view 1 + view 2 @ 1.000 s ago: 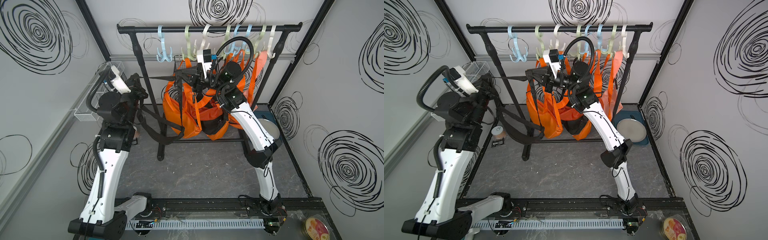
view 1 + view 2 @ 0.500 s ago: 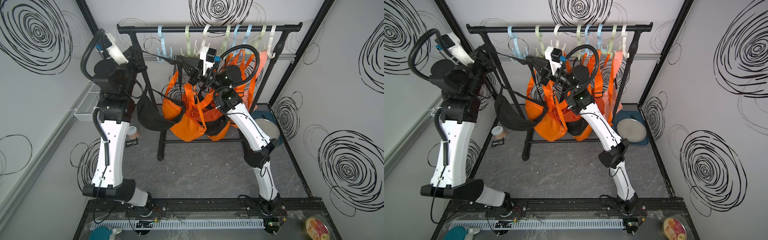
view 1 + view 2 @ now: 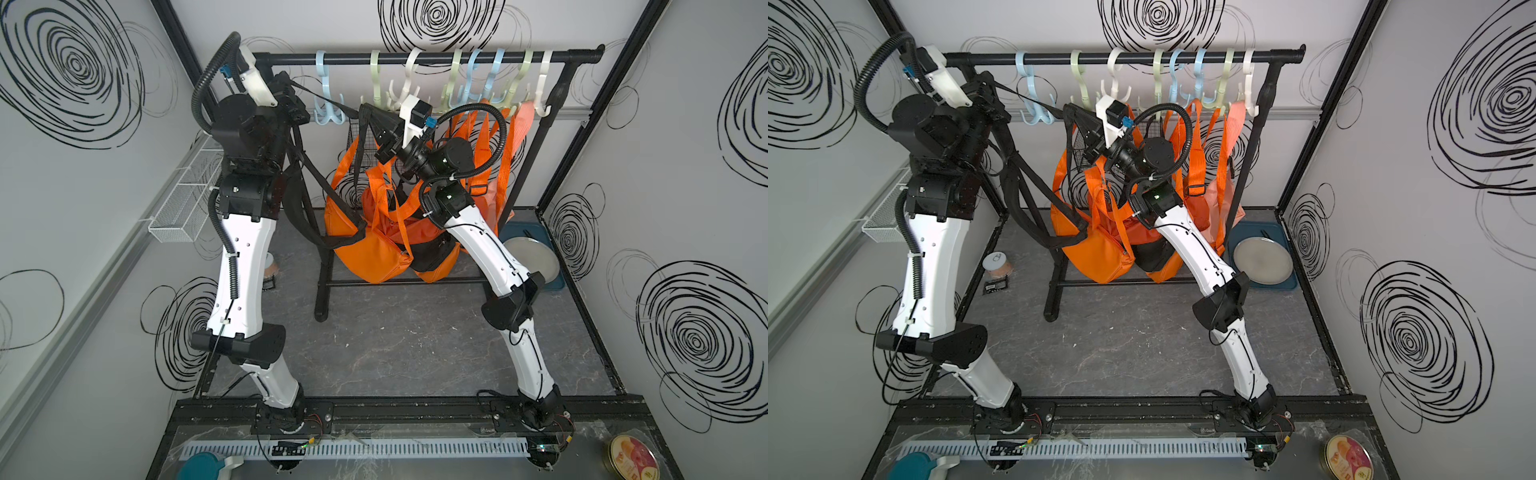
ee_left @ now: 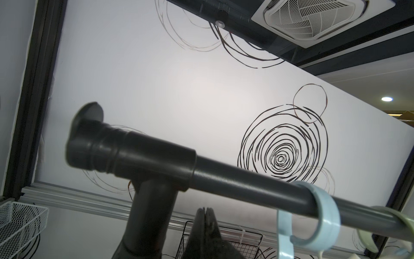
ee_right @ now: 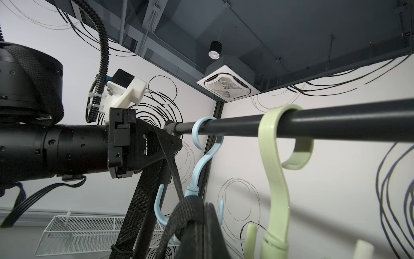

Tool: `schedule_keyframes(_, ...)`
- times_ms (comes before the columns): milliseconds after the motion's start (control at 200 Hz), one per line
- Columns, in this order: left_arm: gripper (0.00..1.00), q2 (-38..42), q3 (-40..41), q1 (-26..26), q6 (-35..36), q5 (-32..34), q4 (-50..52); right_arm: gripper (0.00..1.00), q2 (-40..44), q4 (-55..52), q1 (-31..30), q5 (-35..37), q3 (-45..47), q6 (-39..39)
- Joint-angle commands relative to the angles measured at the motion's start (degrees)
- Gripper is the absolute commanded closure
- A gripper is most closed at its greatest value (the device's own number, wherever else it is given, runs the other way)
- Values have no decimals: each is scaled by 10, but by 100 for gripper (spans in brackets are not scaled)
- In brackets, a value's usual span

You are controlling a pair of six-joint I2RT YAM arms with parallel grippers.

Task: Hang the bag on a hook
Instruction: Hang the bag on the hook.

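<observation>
**Status: black bag (image 3: 296, 208) strung between both hands**

The pouch hangs at 6 o'clock below left hand (image 3: 298, 111). Its strap (image 5: 142, 201) runs taut to right hand (image 3: 368, 114) at 3 o'clock and crosses the prongs of blue hook (image 3: 323, 83). Can't tell if it is hooked. Both hands are clamped on the strap. Orange bags (image 3: 374, 257) hang at 5 o'clock under rail (image 3: 353, 58).
</observation>
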State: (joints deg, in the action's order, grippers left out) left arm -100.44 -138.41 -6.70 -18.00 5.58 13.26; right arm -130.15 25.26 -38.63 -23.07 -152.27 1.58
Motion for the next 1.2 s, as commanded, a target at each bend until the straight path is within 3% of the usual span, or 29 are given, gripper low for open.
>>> schedule_keyframes(0, 100, -10, -20, 3, 26, 17, -16, 100, 0, 35, 13, 10, -23, 3)
schedule_keyframes(330, 100, -4, 10, 2, 51, 15, 8, 100, -8, 10, 15, -13, -22, -4)
schedule_keyframes(670, 100, 99, 226, -16, 46, 11, -68, 100, 5, -18, 7, -14, -11, -39)
schedule_keyframes(1116, 100, 133, 342, -43, 50, 2, -91, 98, 111, 28, -20, 5, 210, -19)
schedule_keyframes(1156, 87, 137, 346, -43, 50, 2, -93, 90, 118, 25, -21, 3, 216, -15)
schedule_keyframes(1196, 79, 140, 351, -43, 51, 1, -94, 82, 123, 18, -25, 3, 218, -7)
